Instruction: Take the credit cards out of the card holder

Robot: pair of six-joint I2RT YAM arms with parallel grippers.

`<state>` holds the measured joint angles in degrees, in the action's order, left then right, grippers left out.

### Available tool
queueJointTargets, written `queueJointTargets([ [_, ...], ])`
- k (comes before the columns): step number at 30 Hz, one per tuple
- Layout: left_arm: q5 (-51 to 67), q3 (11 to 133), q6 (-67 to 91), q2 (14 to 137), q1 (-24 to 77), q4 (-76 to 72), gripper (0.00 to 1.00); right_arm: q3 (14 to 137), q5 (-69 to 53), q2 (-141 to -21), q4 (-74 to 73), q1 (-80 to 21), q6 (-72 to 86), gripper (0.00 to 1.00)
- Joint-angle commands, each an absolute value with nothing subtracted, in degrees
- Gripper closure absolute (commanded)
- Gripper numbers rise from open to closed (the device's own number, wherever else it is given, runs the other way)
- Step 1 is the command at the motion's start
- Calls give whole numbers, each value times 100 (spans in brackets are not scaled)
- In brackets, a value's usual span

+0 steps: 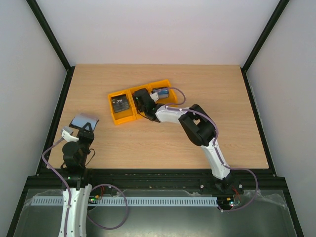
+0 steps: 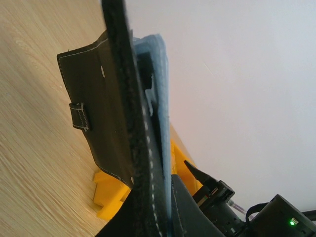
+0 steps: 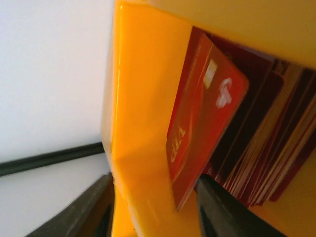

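Left hand (image 1: 82, 127) clamped; right hand (image 1: 139, 97) spread, outstretched.

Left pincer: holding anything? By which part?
Yes: the left pincer grips the open card holder by the edge nearest its wrist.

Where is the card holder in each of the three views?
Top external: the card holder is at lower left.
Left wrist: it fills the centre, seen edge-on.
Right wrist: not in it.
Shared landmark: the yellow bins, in all three views.
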<state>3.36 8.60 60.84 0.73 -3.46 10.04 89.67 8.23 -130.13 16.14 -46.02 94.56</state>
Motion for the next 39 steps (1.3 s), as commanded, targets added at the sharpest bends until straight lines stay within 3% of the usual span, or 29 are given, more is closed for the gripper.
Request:
queueJointTargets([
  [1,287,800,6162,-50,-321,1010,98,8821,966,-12892,1679,-4693,9660,47],
  [8,316,773,6242,-52,-325,1028,98,8887,1081,-12575,1438,-4700,9441,29],
  [10,325,773,6241,-49,-325,1028,98,8997,1150,-12517,1305,-4707,9314,19],
  [12,333,771,6245,-52,-325,1031,98,9043,1287,-12468,1081,-4700,9145,1],
  [18,323,773,6248,-53,-330,1051,98,9115,1306,-12218,857,-4685,9104,1],
  [25,354,765,6251,-53,-317,1028,98,9383,1437,-11752,472,-4696,6884,0],
  [29,348,772,6231,-50,-316,1040,98,9316,919,-11639,103,-4694,5703,12],
  [31,346,773,6232,-48,-316,1033,98,9515,662,-11752,-426,-4689,5207,31],
  [33,344,773,6228,-53,-317,1041,98,9830,613,-11929,-1157,-4695,4819,57],
  [37,376,773,6232,-52,-313,1037,98,10495,521,-12400,-2533,-4693,4049,92],
  [39,398,764,6236,-48,-314,1031,98,10881,485,-12676,-3061,-4685,3816,98],
])
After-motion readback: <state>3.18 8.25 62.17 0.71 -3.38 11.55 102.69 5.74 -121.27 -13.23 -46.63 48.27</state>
